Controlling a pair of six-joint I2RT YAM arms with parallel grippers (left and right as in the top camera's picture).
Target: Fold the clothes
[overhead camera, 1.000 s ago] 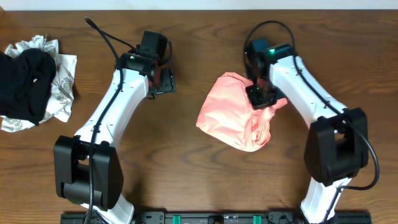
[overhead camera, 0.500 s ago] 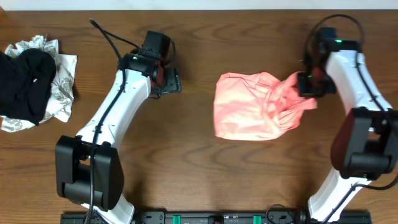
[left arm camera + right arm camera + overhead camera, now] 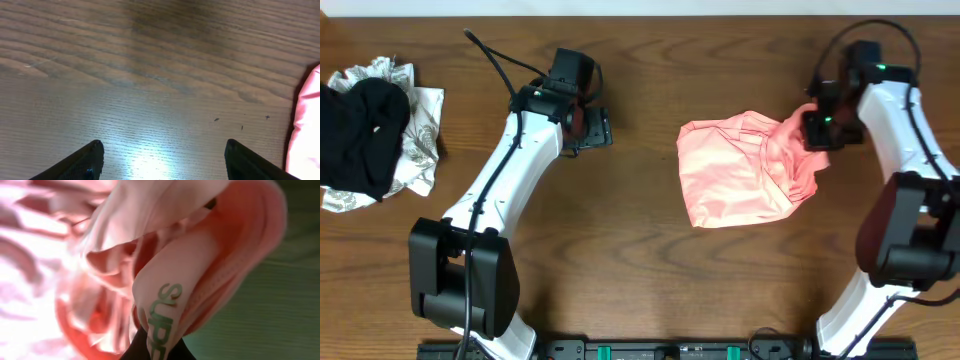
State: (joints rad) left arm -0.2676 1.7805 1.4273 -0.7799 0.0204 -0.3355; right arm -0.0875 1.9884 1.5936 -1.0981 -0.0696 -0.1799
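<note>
— T-shirt (image 3: 745, 170): where does it lie?

— Crumpled on the right half of the table (image 3: 640, 280), seen from overhead as a salmon-pink heap. Its right edge is lifted into the right gripper (image 3: 820, 130), which is clamped on a bunch of the fabric.

— Does the right wrist view add anything?

— Yes. Up close the cloth fills nearly the whole picture in hanging folds, and printed lettering (image 3: 162, 315) runs down one fold, reading "SUP" before it is cut off. It looks greenish there. From overhead no print is visible. The fingertips themselves are mostly buried in fabric at the bottom edge.

— And the left gripper (image 3: 598, 128)?

— Overhead it sits well apart from the shirt, towards the left of centre, but its jaws are hard to judge from above. Its own wrist view settles it: the two dark fingers (image 3: 90, 155) stand wide apart over wood grain, and a sliver of pink shows at the right edge.

— Anything else?

— Only overhead: a black garment (image 3: 360, 135) lying on a patterned cloth (image 3: 415, 130) at the far left.
</note>
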